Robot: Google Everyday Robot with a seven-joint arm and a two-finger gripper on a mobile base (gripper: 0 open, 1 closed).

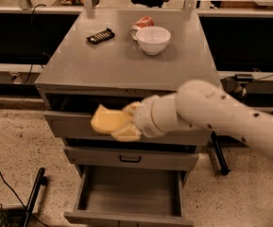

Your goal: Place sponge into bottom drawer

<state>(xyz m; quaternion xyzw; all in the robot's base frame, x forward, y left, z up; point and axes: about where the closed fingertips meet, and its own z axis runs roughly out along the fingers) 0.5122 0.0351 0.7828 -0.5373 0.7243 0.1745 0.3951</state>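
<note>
The claw (pixel 126 122) hangs in front of the top drawer (pixel 74 123) of the grey cabinet, clenched on the sponge (pixel 108 119), with one cream finger showing above the foam and one below it. The sponge is off every surface, held out to the left of the claw at the height of the top drawer's front, well above the bottom drawer (pixel 129 191). Behind the claw the thick white arm (pixel 230 119) runs off to the lower right edge of the view. The top drawer shows a dark gap under the desk (pixel 122 63) surface. Below it sits the middle drawer (pixel 174 160), shut, with a dark handle (pixel 130 159) at its centre. The bottom drawer is pulled out toward the camera, its plain grey inside showing. On the desk stand a white bowl (pixel 152 39), a red can (pixel 142 22) lying on its side just behind the bowl, and a dark flat bar (pixel 100 35) to the left of them.
</note>
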